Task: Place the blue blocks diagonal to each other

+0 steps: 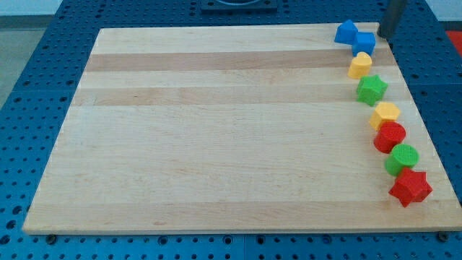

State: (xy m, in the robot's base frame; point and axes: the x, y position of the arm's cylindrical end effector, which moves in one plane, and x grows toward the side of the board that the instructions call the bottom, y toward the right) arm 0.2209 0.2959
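Blue is the colour that matters, and both pieces of it sit crowded into the 1 o'clock corner of the wooden board (216, 130). One blue block (346, 32), peaked like a little house, lies at 10 o'clock from the blue cube (364, 42); the two touch or very nearly do, so they already stand roughly corner to corner, which is presumably why they are left so close.

My tip (383, 36) comes down at 2 o'clock of the cube, just beside it, at the board's far edge. Being a bare rod, it has nothing to open or close and grips nothing; it can only shove from the side.

From the cube a curving chain runs toward 5 o'clock down the view's right edge: a yellow block (359, 65), a green star (372, 89), a second yellow block (385, 113), a red cylinder (390, 136), a green cylinder (401, 159) and a red star (411, 187). They look parked out of the way, though the first yellow one sits tight under the cube, so I judge any push toward 6 o'clock would jostle it.
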